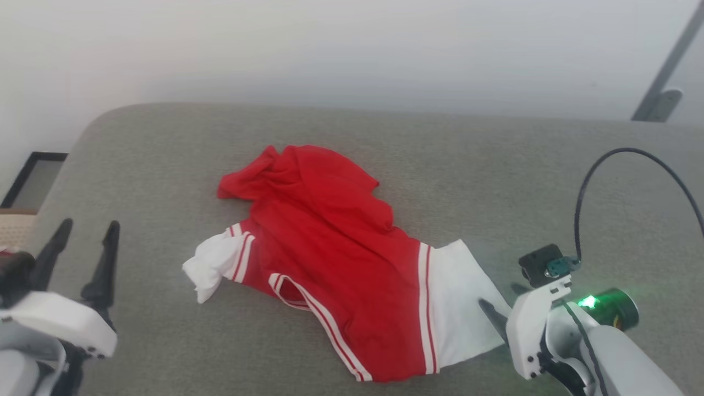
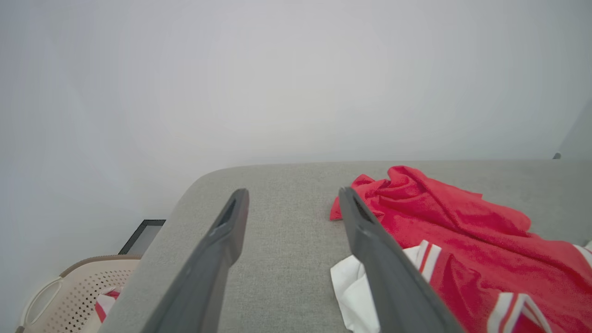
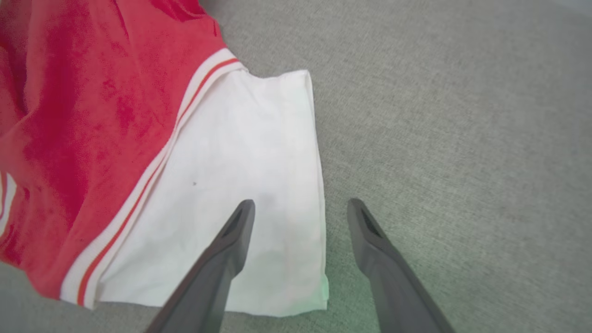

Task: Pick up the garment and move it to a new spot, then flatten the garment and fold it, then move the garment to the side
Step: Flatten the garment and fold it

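Grey padded surface [image 1: 495, 165], shirt [image 1: 330, 236] crumpled mid-surface, long axis running far-left to near-right. Right gripper [image 3: 300, 208] is nearer: jaws wide open, empty, straddling the outer edge of the white sleeve [image 3: 249, 162], which lies just ahead. Left gripper [image 1: 89, 225] jaws open, empty, well left of the shirt.

Left gripper [image 2: 292, 194] fingers spread, grey cushion [image 2: 286, 259] between. Garment [image 2: 462, 231] crumpled right of right finger, sleeve behind it. Perforated basket [image 2: 69, 296] beyond left finger.

Open grey surface [image 1: 495, 165] rings the garment [image 1: 330, 247]; both sides passable.
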Motion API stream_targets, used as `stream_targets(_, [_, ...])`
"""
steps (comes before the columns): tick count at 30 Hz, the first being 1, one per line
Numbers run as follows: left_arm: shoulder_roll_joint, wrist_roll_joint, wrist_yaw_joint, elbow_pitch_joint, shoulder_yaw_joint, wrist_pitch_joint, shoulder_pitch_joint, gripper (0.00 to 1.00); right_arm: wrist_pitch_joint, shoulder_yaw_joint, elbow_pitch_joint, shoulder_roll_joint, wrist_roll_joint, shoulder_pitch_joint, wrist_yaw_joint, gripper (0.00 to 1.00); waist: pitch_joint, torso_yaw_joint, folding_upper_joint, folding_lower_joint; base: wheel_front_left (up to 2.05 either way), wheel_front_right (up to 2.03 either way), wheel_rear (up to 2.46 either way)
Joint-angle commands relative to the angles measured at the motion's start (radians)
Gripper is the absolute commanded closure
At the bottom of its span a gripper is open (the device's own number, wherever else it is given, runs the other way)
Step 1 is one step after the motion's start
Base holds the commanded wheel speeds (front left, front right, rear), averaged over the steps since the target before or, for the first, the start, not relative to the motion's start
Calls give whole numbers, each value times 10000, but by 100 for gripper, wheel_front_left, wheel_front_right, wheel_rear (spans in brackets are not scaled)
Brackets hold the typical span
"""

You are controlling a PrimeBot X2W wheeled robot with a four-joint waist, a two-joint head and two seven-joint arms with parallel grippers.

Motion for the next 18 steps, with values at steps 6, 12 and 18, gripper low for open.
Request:
stream_targets(6, [-1343, 1326, -292, -845, 1896, -44, 1649, 0, 1483, 122, -6, -406, 420, 94, -14, 0, -98, 581, -1, 0, 0, 0, 0])
stream_targets(12, [-2565, 2585, -1036, -883, 3190, -46, 2432, 0, 2291, 201, 398, -469, 580, -40, -14, 0, -137, 893, -1, 0, 0, 0, 0])
stream_targets(18, [-3745, 3386, -1900, -668, 4352, -47, 2829, 0, 2468, 725, 940, -476, 759, -181, -7, 80, -168, 1056, -1, 0, 0, 0, 0])
